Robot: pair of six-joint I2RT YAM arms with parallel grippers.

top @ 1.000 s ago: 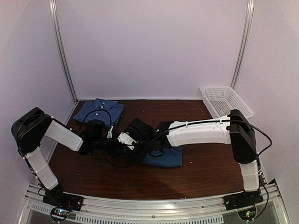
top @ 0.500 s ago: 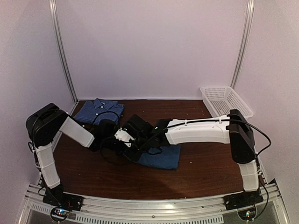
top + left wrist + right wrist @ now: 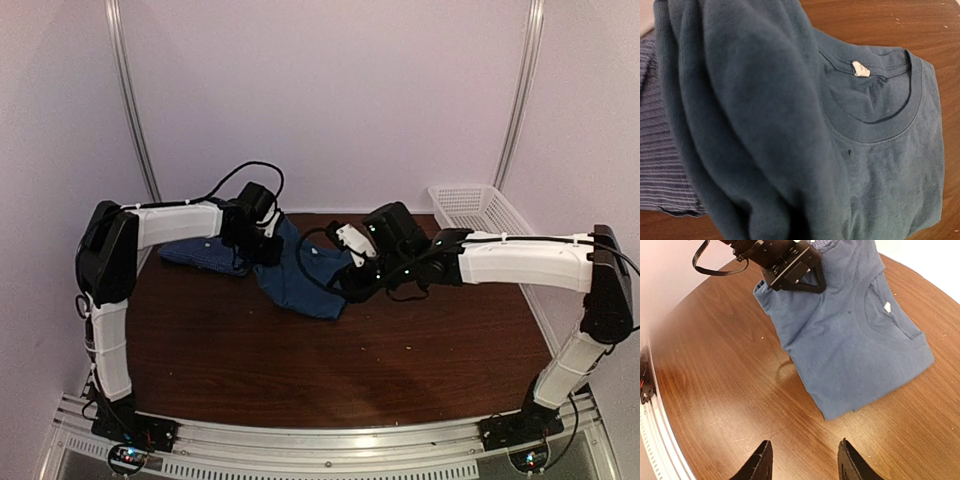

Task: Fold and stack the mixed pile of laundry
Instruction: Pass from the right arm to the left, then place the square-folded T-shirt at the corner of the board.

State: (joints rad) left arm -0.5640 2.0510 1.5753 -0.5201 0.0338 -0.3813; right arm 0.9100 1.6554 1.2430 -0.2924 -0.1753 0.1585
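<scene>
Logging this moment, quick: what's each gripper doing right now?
Left gripper: closed, holding the teal t-shirt.
Right gripper: open, empty.

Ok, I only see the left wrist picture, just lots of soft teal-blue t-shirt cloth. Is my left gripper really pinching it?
Observer: Yes, the left gripper is shut on one edge of the teal-blue t-shirt.
Operator: Where's the other one?
Observer: The right gripper hangs open over the brown wooden table, beside the t-shirt, holding nothing.
Operator: What else is out there?
Observer: A white plastic lattice basket at the table's far right corner.
</scene>
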